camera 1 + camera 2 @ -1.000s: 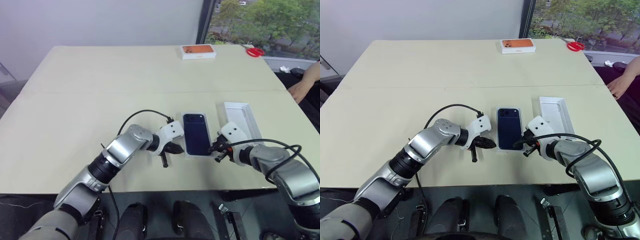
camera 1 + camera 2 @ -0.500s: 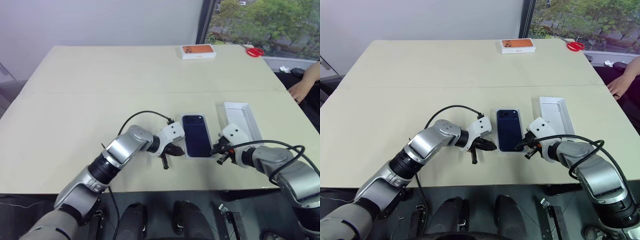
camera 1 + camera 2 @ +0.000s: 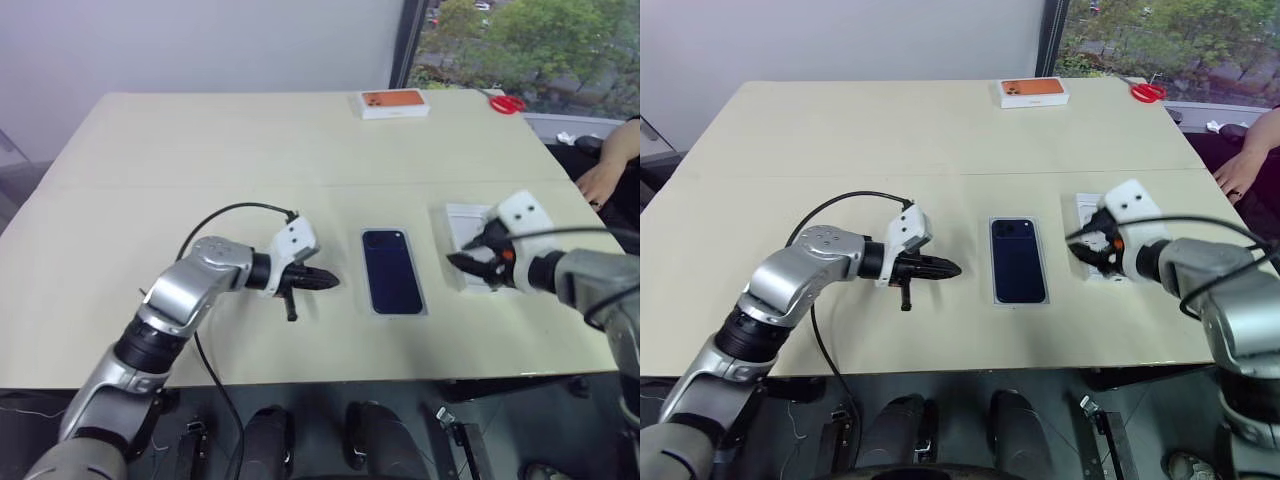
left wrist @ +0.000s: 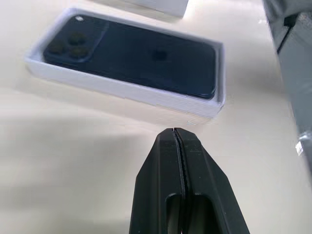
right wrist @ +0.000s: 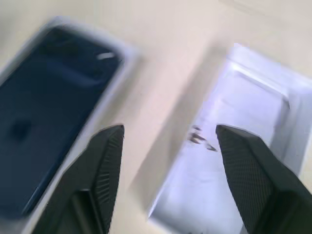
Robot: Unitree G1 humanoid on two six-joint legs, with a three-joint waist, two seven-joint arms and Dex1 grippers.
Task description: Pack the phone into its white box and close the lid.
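Your left gripper [image 3: 325, 281] is hovering over the table [image 3: 200, 160] with its two black fingers pressed together on nothing, tips pointing toward the white box [image 4: 122, 87]. That box is lying just ahead of those closed tips, apart from them, and the phone [image 3: 392, 270] is sitting inside it, dark navy back facing up, camera cluster at the end farther from you.

Your right gripper [image 3: 1085, 245] is standing with its fingers [image 5: 100, 165] spread apart and gripping nothing. It is hanging over the near end of the lid [image 5: 234, 141], which is lying open side up, its plain white inside showing. The lid is directly under and just ahead of this gripper; the fingertips are not touching it. The boxed phone is lying beside this gripper on its inner side, between your two grippers.

Well beyond both grippers, near the far edge of the table, an orange-topped box [image 3: 396, 102] is resting, and red scissors [image 3: 508, 103] are lying to its right. A person's hand [image 3: 600, 178] is resting at the table's right edge, beyond your right gripper.
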